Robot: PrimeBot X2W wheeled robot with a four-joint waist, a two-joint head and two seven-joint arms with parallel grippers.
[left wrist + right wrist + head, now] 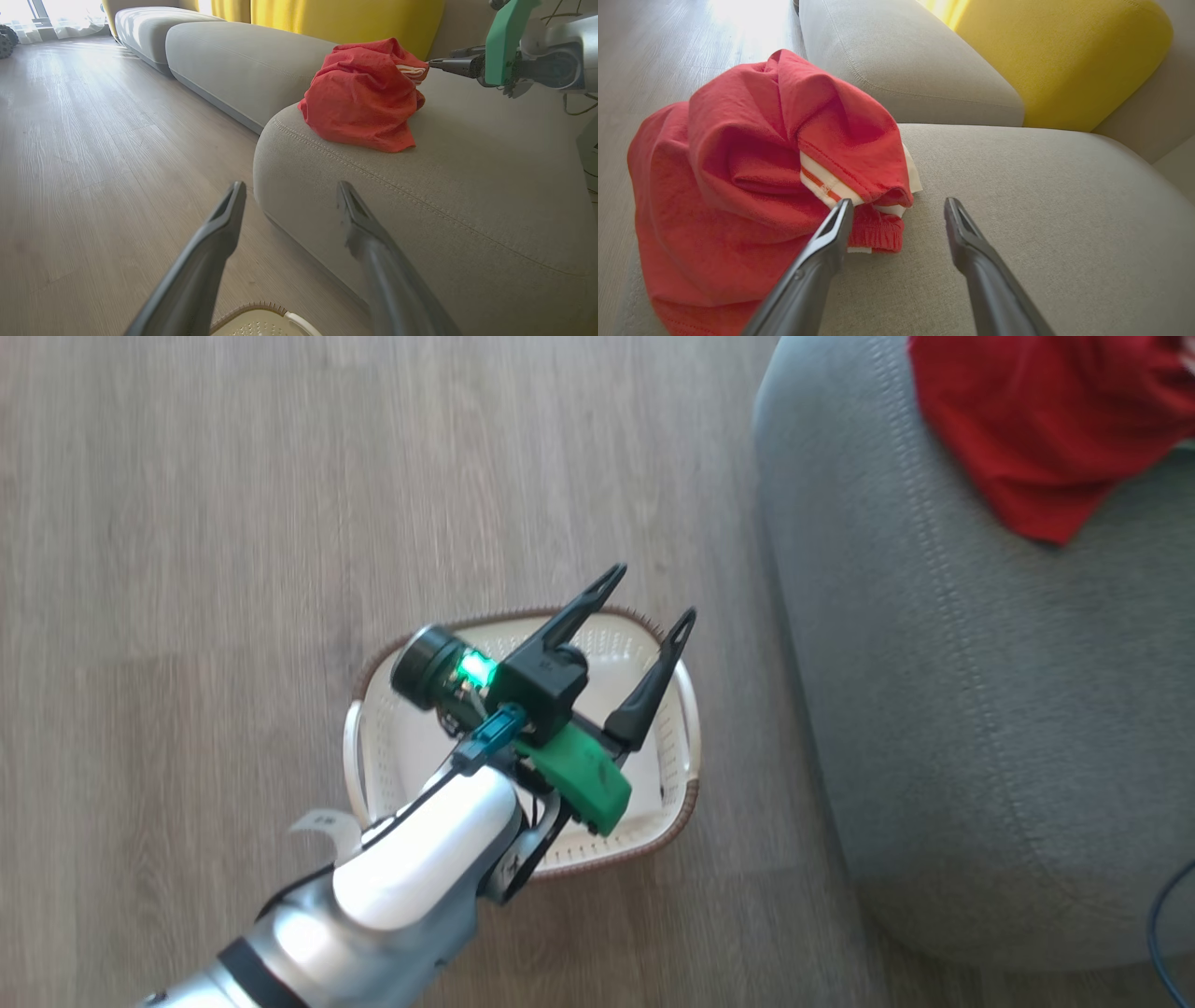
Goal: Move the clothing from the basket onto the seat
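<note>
Grey seat carries your clothing, a red heap near its edge. Right wrist view gives you its white striped hem, just beside one fingertip of your spread right pincer. Head view gives you the left pincer, spread, above the basket on the floor, bare white plastic showing inside.

Home living room: grey upholstered sofa seat with stitched seams at 3 o'clock in the left wrist view, yellow back cushion at 12, pale wood-plank floor at 9, sunlit sheer curtains at 11.
</note>
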